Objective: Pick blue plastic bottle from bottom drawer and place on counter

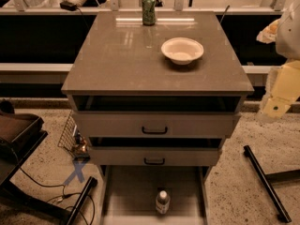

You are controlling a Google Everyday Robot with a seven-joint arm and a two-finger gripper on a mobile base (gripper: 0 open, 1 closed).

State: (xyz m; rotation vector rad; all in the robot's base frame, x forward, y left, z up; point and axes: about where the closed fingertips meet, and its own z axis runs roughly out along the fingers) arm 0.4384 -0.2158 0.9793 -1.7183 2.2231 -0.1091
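My gripper (pixel 277 102) hangs beside the cabinet, well apart from the blue plastic bottle (pixel 162 202).
The gripper is at the right edge of the view, just off the front right corner of the counter (pixel 117 60); whether it is spread or pressed together, I cannot tell. The bottle stands upright in the pulled-out bottom drawer (pixel 136 191), far below my gripper and to its left. Above and left of the gripper, a white bowl (pixel 182 49) sits on the counter, with a green can (pixel 148 9) farther back.

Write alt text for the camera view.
A blue plastic bottle sits in the pulled-out bottom drawer of a three-drawer cabinet. On the counter sit a white bowl and a green can. The gripper hangs at the right edge, beside the cabinet, away from the bottle.
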